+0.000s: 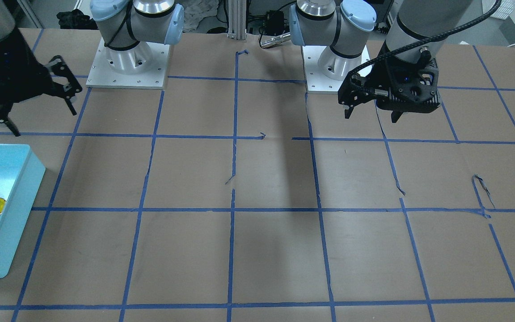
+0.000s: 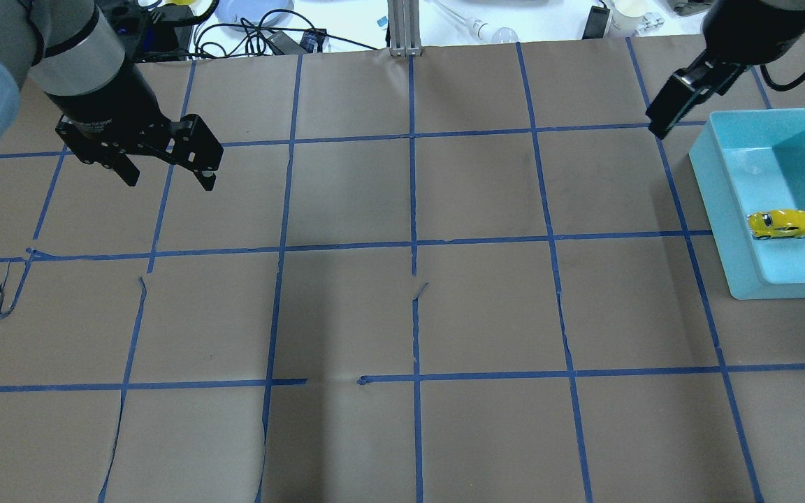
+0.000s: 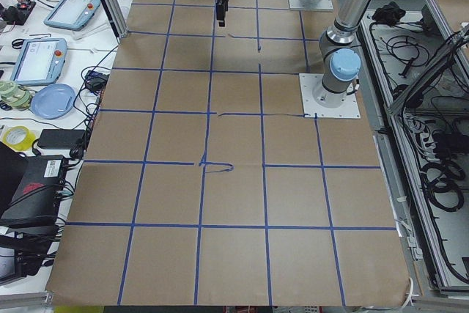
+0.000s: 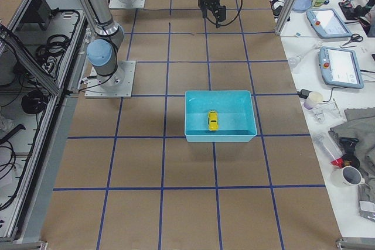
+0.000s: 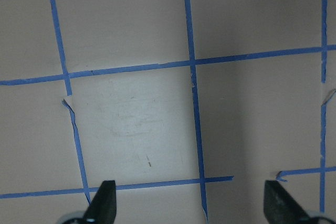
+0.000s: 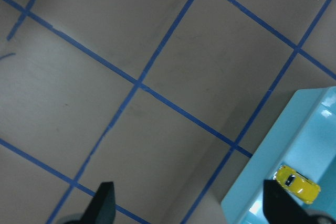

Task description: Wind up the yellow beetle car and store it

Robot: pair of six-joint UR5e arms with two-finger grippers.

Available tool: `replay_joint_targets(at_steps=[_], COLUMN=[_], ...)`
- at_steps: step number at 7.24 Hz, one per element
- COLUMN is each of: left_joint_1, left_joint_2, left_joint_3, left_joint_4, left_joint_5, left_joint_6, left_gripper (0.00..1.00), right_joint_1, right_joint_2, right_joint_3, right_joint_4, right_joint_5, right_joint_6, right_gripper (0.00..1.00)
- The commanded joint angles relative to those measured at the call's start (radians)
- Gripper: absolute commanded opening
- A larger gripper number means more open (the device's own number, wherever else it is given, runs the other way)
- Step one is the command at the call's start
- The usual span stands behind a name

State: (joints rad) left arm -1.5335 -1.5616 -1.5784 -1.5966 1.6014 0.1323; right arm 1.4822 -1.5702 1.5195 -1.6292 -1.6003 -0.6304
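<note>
Black right gripper (image 6: 189, 200) hangs wide open and empty over the paper beside the bin (image 2: 724, 209). The car (image 2: 780, 223) sits on its wheels on the bin's floor, untouched. The left gripper (image 2: 169, 180), also spread wide and empty, hovers well apart. The front view cuts the bin off at its edge. Brown paper with a blue tape grid covers the table (image 2: 479, 314), and cables (image 2: 249, 31) lie beyond.

The yellow beetle car (image 2: 780, 224) is a small, glossy, bright-yellow toy with a rounded body, dark windows and silver trim at its ends. It stands upright on its wheels on the floor of an open light-blue bin (image 2: 724, 216) at the table's right end. In the overhead view it lies crosswise to the bin's long walls, with one end close to the wall that faces away from the table's middle
</note>
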Motion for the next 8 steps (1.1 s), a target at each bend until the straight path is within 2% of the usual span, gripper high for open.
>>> replay_joint_targets(at_steps=[1,6,8], left_joint_1=[-0.001,-0.001,-0.001], left_joint_2=[0.000,0.000,-0.002], left_joint_3=[0.001,-0.011,-0.011], left_joint_4=[0.000,0.020,0.040], left_joint_5=[0.000,-0.006,-0.008], left_joint_6=[0.000,-0.002,-0.003], left_gripper=[1.00,1.00,1.00], right_joint_1=[0.088,0.161,0.161], right_joint_2=[0.001,0.002,-0.001], right_joint_3=[-0.001,-0.019,-0.018], right_joint_4=[0.005,0.025,0.012], right_joint_5=[-0.009,0.002,0.006], right_joint_6=[0.307,0.634,0.647], right_gripper=[1.00,1.00,1.00])
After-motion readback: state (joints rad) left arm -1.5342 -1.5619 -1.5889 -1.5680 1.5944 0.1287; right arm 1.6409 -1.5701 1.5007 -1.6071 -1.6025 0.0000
